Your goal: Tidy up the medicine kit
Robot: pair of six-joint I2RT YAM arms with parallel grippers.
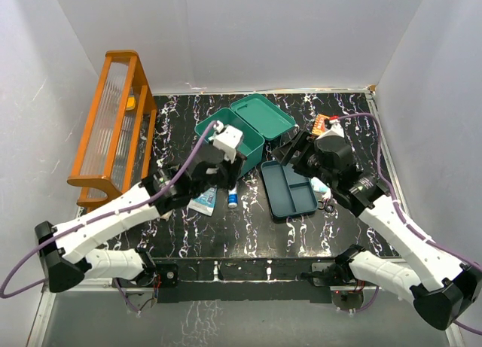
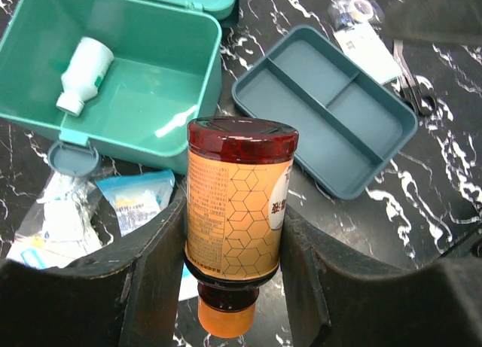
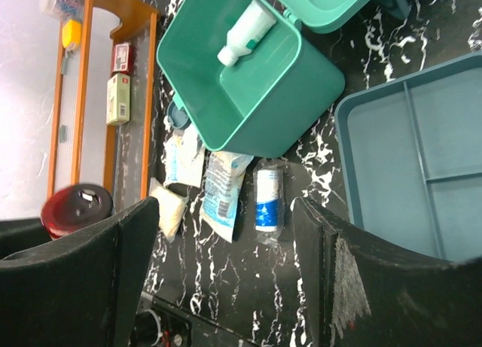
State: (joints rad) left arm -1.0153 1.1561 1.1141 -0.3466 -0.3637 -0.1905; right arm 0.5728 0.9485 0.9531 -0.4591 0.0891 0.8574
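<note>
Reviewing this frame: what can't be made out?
- Top view: amber bottle in the left end effector hidden under the wrist camera.
- Left wrist view: bottle label curves out of sight.
- Right wrist view: tray insert cut off by right edge; rack items too small to read.

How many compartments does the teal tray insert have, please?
3, none hidden, in the tray insert: a long compartment nearest the box, an upper short compartment and a lower short compartment beside it.
</note>
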